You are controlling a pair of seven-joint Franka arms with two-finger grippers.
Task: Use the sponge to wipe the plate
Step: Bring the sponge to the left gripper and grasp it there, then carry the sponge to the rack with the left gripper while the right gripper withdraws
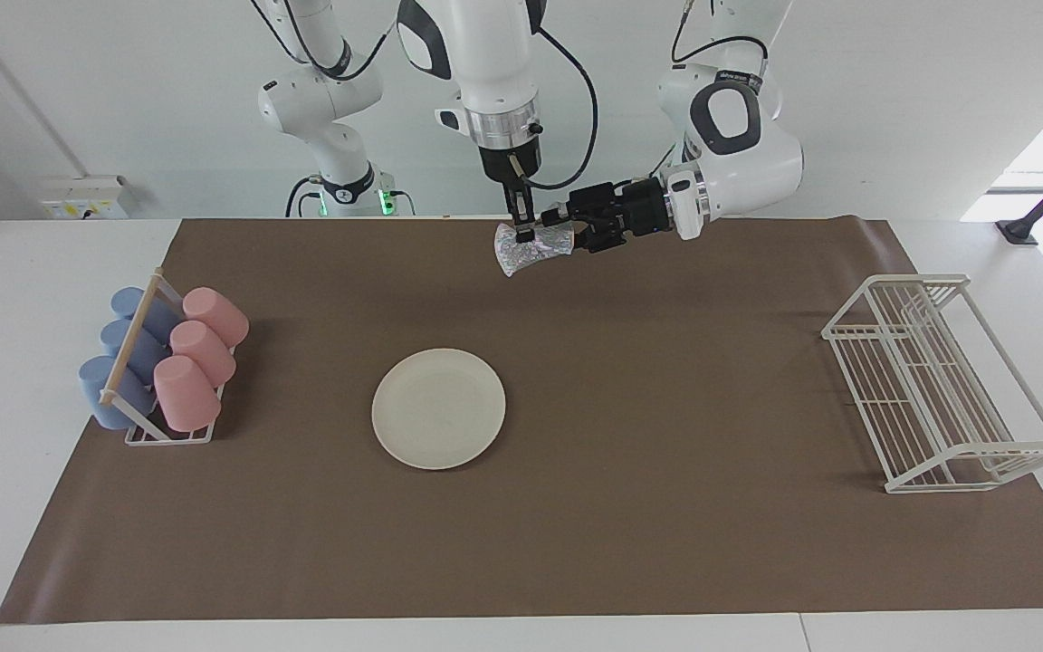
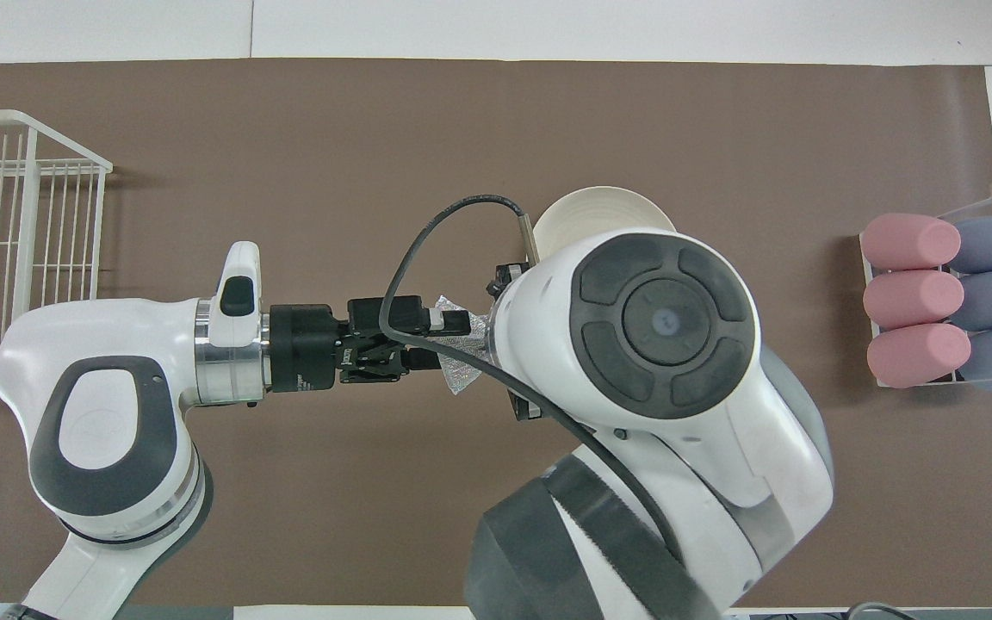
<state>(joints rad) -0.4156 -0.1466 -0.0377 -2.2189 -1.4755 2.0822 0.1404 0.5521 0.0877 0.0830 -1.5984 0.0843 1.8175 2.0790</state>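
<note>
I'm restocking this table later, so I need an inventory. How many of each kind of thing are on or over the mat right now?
Pink cups: 3
Blue cups: 3
Cup holder: 1
Plate: 1
Sponge: 1
White wire rack: 1
Total: 10

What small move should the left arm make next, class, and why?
Probably close the left gripper on the sponge. Its jaws stand open around the sponge's free end, while the right gripper, shut on the sponge's middle, holds it in the air. The plate lies bare on the mat, not yet wiped.
</note>
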